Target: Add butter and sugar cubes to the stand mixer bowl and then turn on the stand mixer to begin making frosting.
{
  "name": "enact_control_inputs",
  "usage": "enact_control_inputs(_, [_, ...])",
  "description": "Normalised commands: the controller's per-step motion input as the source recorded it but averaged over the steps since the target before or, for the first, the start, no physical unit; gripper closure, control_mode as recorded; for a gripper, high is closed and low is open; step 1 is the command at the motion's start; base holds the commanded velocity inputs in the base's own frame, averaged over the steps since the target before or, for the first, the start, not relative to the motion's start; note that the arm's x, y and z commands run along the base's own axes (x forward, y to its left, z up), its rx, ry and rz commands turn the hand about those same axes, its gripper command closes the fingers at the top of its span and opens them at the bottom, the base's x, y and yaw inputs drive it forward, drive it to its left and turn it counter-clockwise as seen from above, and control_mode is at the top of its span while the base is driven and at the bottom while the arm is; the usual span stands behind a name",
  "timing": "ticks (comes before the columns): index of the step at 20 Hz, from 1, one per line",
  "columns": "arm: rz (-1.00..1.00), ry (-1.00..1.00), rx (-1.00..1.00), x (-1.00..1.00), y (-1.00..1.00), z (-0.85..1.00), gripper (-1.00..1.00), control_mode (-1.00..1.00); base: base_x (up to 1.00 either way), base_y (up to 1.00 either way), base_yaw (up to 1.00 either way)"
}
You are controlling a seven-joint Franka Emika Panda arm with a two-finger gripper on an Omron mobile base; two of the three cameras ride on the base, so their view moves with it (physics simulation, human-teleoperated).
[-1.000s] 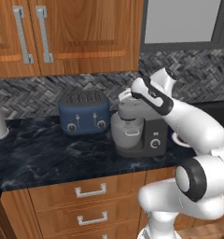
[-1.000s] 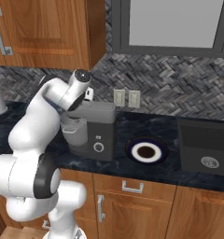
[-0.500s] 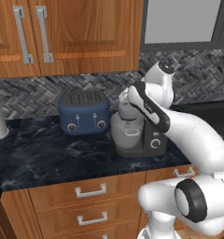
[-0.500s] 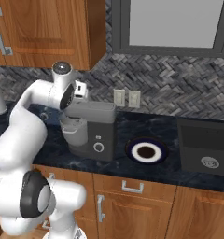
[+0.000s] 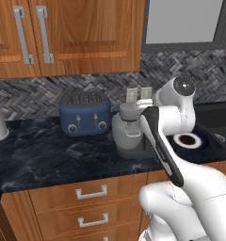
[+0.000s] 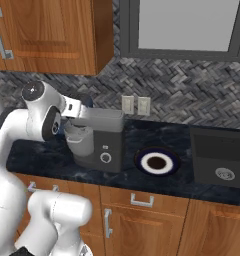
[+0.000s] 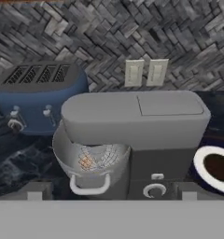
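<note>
Dark grey stand mixer upright on worktop, head down over pale bowl; orange-tan bits inside bowl.

No readable text, labels, brands or numbers on any appliance or surface.

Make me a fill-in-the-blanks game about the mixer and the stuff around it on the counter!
1. The blue toaster has ___ slots on top.
2. Through the whisk, something ___ sits inside the stand mixer bowl.
3. The round knob sits on the base of the stand ___.
4. On the wall behind the stand mixer are ___ pale switch plates.

Missing words: four; orange; mixer; two
</note>
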Motion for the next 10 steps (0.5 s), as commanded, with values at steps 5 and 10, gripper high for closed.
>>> enact_control_inputs(5, [-0.13,-0.03,-0.24,-0.7,-0.43,0.0,-1.0,-1.0,0.0,0.0,0.0])
enact_control_inputs(10, [-0.06,0.07,-0.25,-0.46,-0.37,-0.14,-1.0,-1.0,0.0,0.0,0.0])
